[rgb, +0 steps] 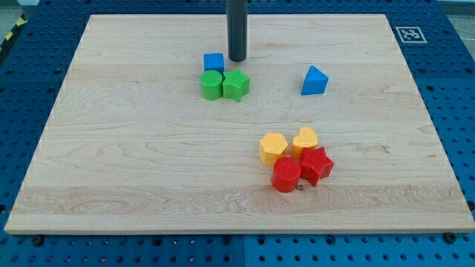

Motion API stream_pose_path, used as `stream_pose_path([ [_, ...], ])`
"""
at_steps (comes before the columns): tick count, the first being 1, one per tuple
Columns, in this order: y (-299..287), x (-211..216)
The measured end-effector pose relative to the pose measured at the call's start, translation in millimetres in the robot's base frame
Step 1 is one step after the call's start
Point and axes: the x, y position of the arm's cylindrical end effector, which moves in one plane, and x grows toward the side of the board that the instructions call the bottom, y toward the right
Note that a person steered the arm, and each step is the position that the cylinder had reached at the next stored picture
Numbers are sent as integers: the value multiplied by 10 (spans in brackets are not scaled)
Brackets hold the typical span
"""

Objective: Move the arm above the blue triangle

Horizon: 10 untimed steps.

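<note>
The blue triangle [315, 80] lies on the wooden board toward the view's upper right of centre. My tip [237, 59] is well to its left, at about the same height in the view. The tip stands just right of a blue cube [214, 62] and just above a green star-shaped block [236, 86]. It touches neither the triangle nor, as far as I can tell, the cube.
A green round block [211, 85] sits beside the green star. A cluster lies lower right of centre: a yellow hexagon [273, 147], a yellow heart [305, 140], a red round block [286, 176] and a red star [316, 165]. The board [111, 148] rests on a blue pegboard.
</note>
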Motion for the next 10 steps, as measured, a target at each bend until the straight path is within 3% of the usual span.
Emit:
stream_pose_path([
  [10,1288,-80],
])
